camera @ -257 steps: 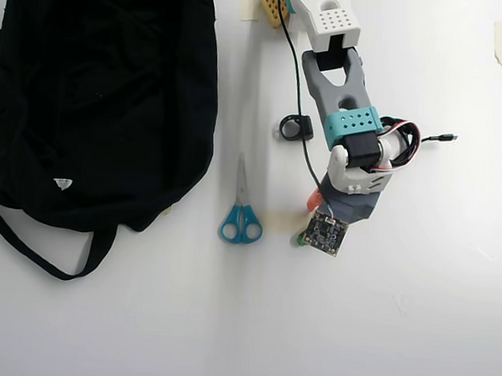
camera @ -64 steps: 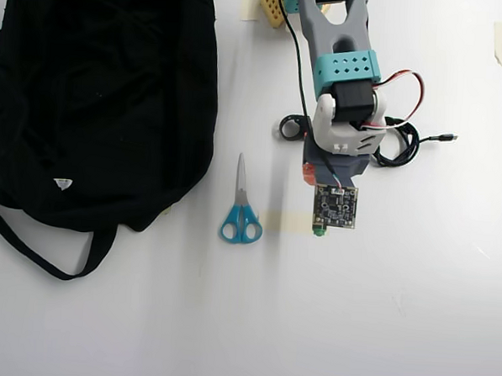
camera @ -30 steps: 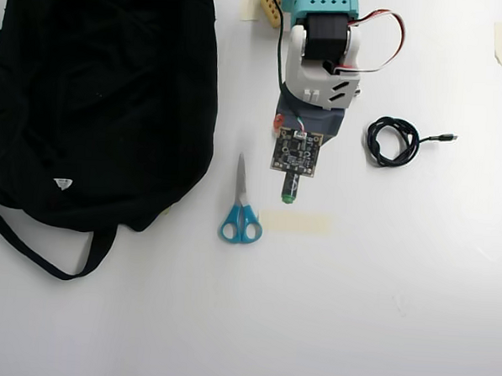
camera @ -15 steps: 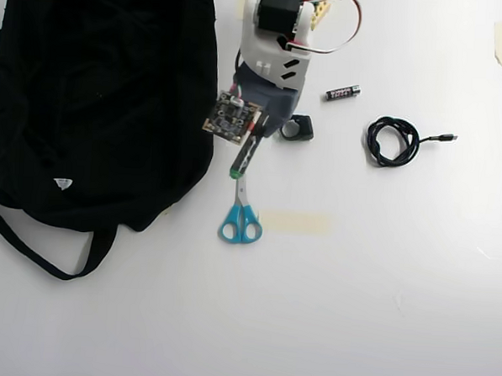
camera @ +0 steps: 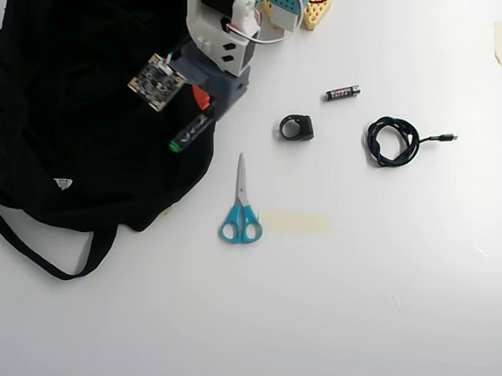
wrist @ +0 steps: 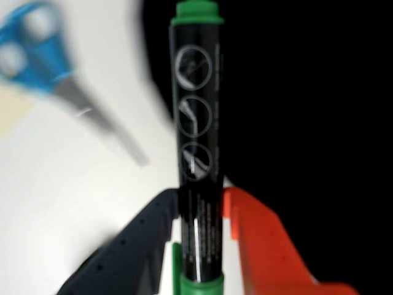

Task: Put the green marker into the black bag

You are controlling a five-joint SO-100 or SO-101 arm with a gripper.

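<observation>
The green marker (wrist: 196, 153) has a black barrel with white markings and green ends, and it fills the middle of the wrist view. My gripper (wrist: 198, 203) is shut on its lower barrel, with the dark finger on the left and the orange finger (wrist: 258, 239) on the right. In the overhead view the gripper (camera: 206, 110) holds the marker (camera: 191, 133) slanting down-left above the right edge of the black bag (camera: 87, 104). The marker's green tip is over the fabric. The bag (wrist: 307, 123) shows as the black area behind the marker in the wrist view.
Blue-handled scissors (camera: 240, 213) lie on the white table just right of the bag, blurred in the wrist view (wrist: 43, 55). Further right are a black ring-shaped part (camera: 296, 127), a small battery (camera: 343, 93), a coiled black cable (camera: 392, 141) and a tape strip (camera: 294, 221).
The gripper has carried the marker up off the table and leftward, from above the scissors' tip half a second ago to over the bag's right edge. Other things have not moved.
</observation>
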